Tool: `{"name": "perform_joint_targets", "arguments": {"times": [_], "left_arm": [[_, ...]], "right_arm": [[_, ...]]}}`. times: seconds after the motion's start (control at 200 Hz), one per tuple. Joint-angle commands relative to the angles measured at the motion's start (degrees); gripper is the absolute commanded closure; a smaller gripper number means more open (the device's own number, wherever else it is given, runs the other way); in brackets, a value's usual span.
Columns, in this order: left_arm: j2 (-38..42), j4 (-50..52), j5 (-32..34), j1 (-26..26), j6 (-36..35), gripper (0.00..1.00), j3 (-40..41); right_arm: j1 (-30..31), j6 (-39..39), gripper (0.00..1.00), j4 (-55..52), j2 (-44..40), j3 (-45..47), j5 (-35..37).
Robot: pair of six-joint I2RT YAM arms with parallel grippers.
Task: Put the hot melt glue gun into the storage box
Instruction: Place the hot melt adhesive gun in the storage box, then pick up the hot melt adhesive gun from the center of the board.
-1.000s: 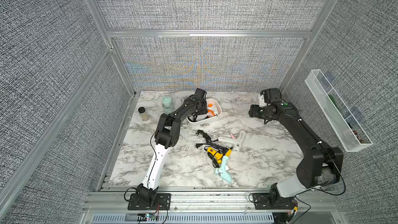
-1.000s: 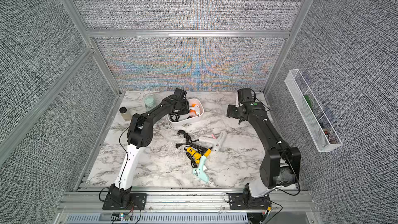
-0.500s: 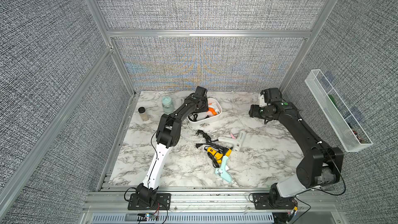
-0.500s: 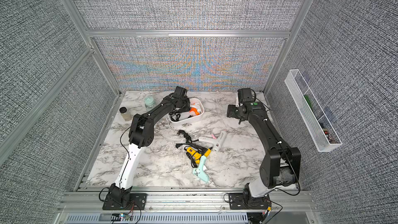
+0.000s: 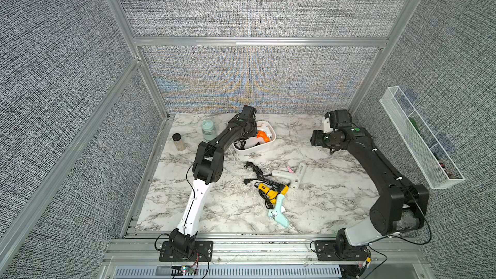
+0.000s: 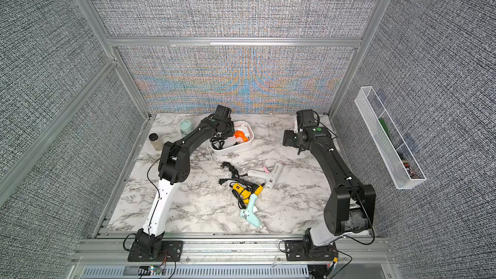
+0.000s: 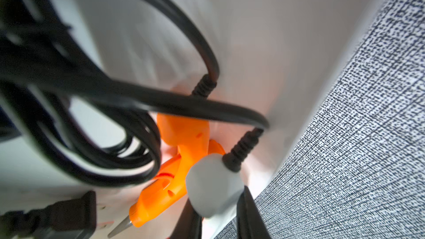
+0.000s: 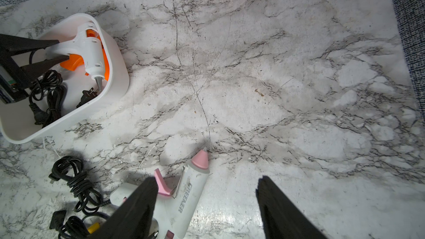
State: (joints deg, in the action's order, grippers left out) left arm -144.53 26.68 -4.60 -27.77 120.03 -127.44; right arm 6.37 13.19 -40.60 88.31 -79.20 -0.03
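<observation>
I see left gripper narrowing astride white gun in box, pinch unclear | right gripper spread | gun looks stowed.

Top views look down; both close wrist views share the storage box.

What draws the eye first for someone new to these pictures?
The orange glue gun in the white storage box at the back of the marble table stands out, with the left gripper reaching into the box. Mid-table, a yellow glue gun, a mint glue gun and a white-and-pink glue gun lie among black cords.
</observation>
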Motion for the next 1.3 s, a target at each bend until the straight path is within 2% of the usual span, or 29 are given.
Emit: {"name": "perform_joint_targets", "arguments": {"times": [0.0,0.1,0.28,0.345,0.42,0.49,0.546,0.656,0.746,0.851,0.936,1.106,1.296], "left_arm": [[0.57,-2.01,0.07,-0.02,4.37,0.69,0.18],[0.19,-2.44,-1.37,-0.01,4.10,0.56,-0.05],[0.63,-3.56,-2.03,-0.02,3.03,0.40,0.57],[1.17,-4.00,-2.57,0.00,1.69,0.37,-0.13],[2.60,-3.72,-3.75,-0.09,-1.38,0.36,-1.23],[5.43,-2.84,-5.40,-0.50,-5.50,0.35,-1.33],[8.60,-1.90,-6.42,-0.86,-10.28,0.34,-0.55],[16.48,2.13,-7.55,-1.06,-20.89,0.32,4.65],[22.77,5.62,-8.41,0.22,-29.47,0.31,12.33],[29.63,6.09,-11.48,3.09,-35.21,0.31,23.53],[35.11,8.37,-10.93,4.82,-40.27,0.31,29.60],[41.70,16.29,-7.97,7.30,-49.86,0.31,32.53],[47.22,19.73,-5.80,10.02,-54.10,0.31,35.10]], "right_arm": [[0.00,0.28,0.26,-0.34,-0.57,-0.04,0.29],[-0.04,0.26,0.26,-0.45,-0.60,-0.09,0.30],[-0.04,0.34,0.26,-0.53,-0.82,-0.34,0.25],[0.10,0.52,0.26,-0.62,-0.95,-0.42,-0.05],[0.44,0.94,0.26,-0.71,-1.28,-0.50,-1.43],[1.15,2.47,0.26,-0.51,-1.27,0.16,-5.56],[2.31,5.26,0.26,0.90,-1.07,2.44,-10.08],[5.82,11.07,0.25,4.75,0.08,8.47,-14.00],[8.75,15.71,0.23,6.33,1.79,12.26,-13.34],[9.99,20.09,0.16,7.15,2.09,15.54,-10.27],[9.99,22.70,0.12,7.10,1.78,17.16,-7.81],[10.10,25.70,0.08,8.04,3.39,18.63,-6.30],[10.07,25.51,0.08,9.00,9.07,17.26,-4.60]]}}
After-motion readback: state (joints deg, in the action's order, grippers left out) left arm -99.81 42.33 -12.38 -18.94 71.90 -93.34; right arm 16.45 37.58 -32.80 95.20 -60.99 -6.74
